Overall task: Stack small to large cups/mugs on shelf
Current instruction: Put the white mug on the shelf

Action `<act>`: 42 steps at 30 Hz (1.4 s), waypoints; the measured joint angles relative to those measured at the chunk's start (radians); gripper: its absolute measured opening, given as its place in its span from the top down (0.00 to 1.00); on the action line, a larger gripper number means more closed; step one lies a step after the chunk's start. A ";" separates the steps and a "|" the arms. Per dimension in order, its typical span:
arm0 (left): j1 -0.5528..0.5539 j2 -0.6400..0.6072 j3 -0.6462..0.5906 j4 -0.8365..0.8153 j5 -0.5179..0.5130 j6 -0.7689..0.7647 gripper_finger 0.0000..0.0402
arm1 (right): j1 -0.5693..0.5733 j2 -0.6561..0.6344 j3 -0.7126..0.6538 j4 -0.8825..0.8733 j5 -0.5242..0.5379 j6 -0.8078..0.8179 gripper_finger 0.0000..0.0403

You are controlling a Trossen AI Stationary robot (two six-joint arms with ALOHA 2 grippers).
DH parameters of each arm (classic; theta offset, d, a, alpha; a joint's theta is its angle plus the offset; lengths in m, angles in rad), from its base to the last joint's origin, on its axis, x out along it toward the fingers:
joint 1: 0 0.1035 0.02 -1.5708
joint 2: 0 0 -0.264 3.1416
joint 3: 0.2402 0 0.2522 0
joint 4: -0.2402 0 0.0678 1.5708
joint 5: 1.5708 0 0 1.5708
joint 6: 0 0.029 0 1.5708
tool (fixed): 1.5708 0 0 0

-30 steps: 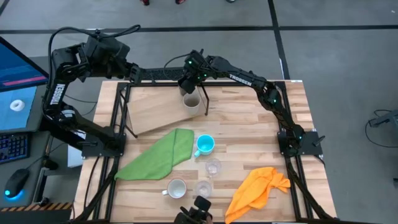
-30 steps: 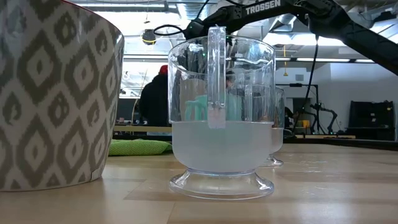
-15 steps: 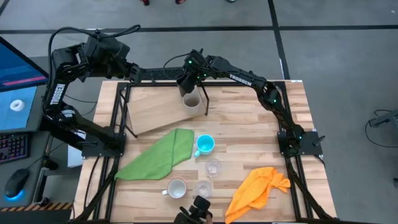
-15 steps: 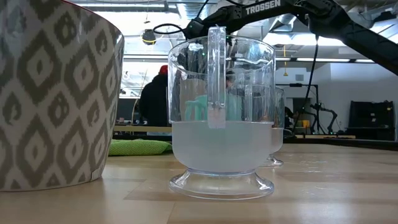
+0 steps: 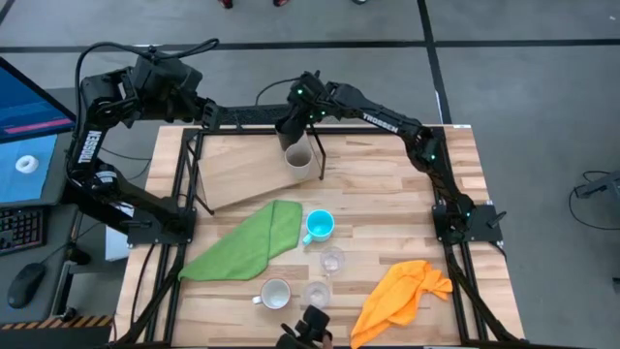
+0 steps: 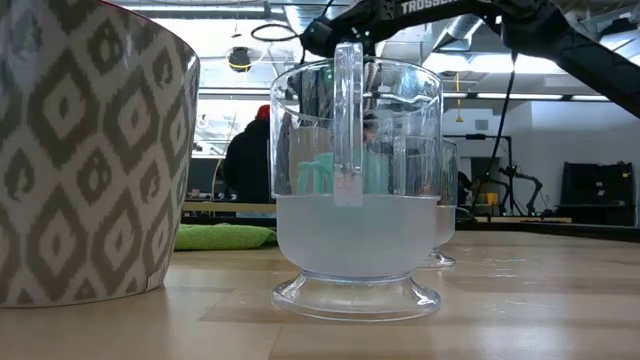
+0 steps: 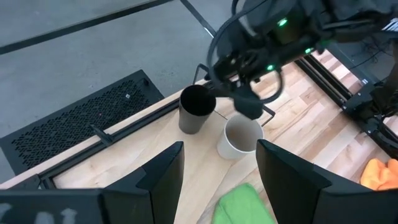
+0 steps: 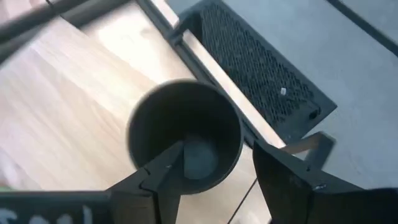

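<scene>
The black cup stands upright on the shelf near its far edge, with the grey-beige cup upright beside it. My right gripper hangs open just over the black cup, one finger above its hollow and one outside its wall. In the high view my right gripper hides only the top of that cup. My left gripper is open and waits off the table's far left corner. The blue mug, two clear glasses and the white mug stand on the tabletop.
A green cloth lies left of the blue mug and an orange cloth lies near the right near corner. The black wire frame stands at the shelf's left and right ends. In the low view a clear glass stands close in front.
My right gripper has moved up a little over the black cup. Both cups on the shelf have stayed where they were.
</scene>
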 joint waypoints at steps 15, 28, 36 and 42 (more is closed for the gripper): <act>0.000 0.024 0.001 0.000 0.112 0.102 0.52 | 0.015 -0.421 0.000 -0.385 -0.116 0.075 0.51; -0.223 0.221 0.000 -0.006 0.090 0.084 0.52 | 0.269 -0.646 -0.021 -0.648 0.045 0.370 0.51; -0.491 0.352 0.000 -0.016 -0.081 -0.173 0.52 | 0.453 -0.731 -0.023 -0.648 0.077 0.411 0.51; -0.649 0.458 0.000 -0.016 -0.116 -0.324 0.52 | 0.568 -0.782 -0.023 -0.648 0.079 0.419 0.52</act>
